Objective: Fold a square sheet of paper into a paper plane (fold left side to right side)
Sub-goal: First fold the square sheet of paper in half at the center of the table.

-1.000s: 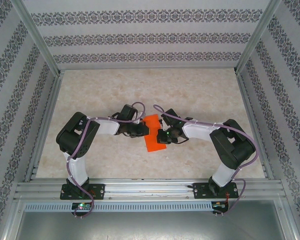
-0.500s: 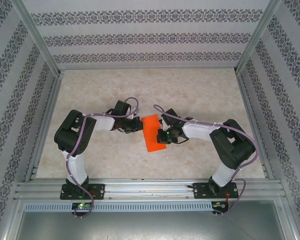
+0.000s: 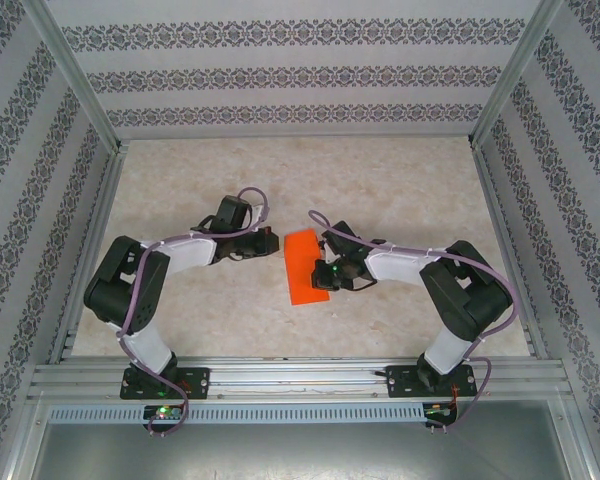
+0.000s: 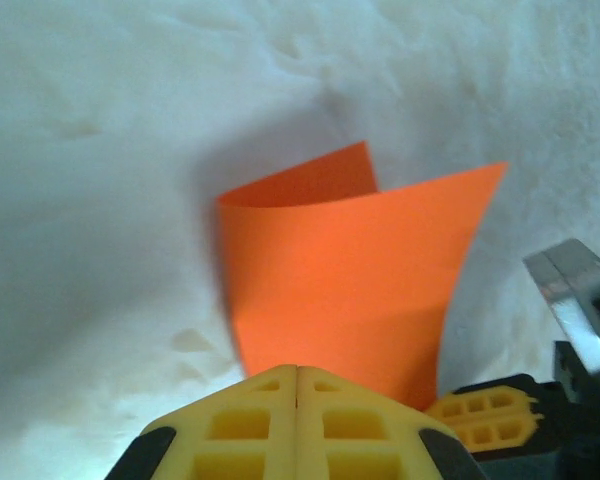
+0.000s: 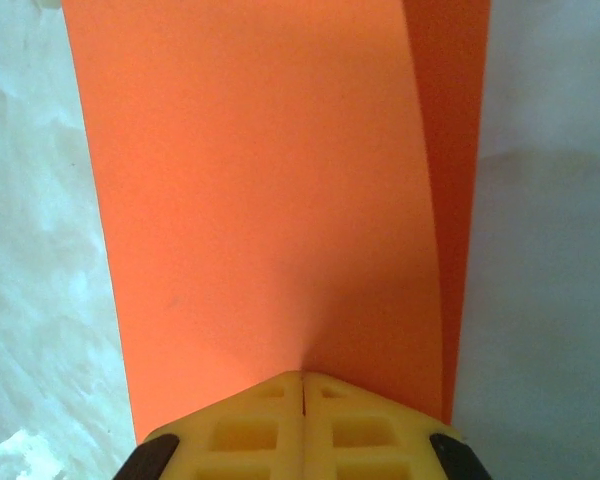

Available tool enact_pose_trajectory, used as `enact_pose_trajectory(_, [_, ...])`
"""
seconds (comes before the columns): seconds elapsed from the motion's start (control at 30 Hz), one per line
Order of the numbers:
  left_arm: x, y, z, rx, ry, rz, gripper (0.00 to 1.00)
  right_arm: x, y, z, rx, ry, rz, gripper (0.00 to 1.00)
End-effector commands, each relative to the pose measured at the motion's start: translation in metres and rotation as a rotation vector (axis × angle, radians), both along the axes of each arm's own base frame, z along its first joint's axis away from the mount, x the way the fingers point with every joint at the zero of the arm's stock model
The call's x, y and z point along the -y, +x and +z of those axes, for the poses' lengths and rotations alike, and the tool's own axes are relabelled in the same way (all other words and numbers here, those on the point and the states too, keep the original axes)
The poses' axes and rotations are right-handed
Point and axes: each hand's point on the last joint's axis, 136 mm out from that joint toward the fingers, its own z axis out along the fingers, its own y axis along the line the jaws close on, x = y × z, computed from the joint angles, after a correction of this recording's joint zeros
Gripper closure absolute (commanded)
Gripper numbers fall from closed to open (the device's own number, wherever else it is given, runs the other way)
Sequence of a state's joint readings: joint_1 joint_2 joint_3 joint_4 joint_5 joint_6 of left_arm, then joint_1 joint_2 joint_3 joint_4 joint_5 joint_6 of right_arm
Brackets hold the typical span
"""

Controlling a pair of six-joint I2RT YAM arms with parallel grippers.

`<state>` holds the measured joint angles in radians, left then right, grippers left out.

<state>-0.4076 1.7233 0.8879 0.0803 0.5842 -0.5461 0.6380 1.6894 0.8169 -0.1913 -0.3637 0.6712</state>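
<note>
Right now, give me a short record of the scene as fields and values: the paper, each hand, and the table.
paper: square sheet of paper, orange-red, folded over in a loose curve, not pressed flat
left hand: shut, nothing held, just left of the sheet
right hand: shut, tips on top of the sheet; cannot tell whether it is pinching or pressing
surface: pale marbled table
fold: top layer bulges upward, crease not yet flattened

In your right wrist view, the square sheet of paper [image 5: 270,200] runs off the top edge, and its near edge hides behind the right gripper [image 5: 302,380].
</note>
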Motion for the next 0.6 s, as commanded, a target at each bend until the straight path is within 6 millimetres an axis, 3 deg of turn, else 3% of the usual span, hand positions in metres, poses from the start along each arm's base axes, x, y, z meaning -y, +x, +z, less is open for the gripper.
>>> enact_pose_trajectory(0.0, [0.021, -0.01, -0.003, -0.004, -0.04, -0.071, 0.97, 0.023, -0.035, -0.033, -0.131, -0.124, -0.02, 1.0])
enact_pose_trajectory(0.27, [0.033, 0.016, -0.021, -0.015, -0.019, -0.076, 0.97, 0.025, -0.036, -0.035, -0.134, -0.138, -0.019, 1.0])
enact_pose_trajectory(0.57, [0.019, 0.03, -0.05, -0.048, 0.041, -0.021, 0.97, 0.029, -0.038, -0.037, -0.137, -0.152, -0.021, 1.0])
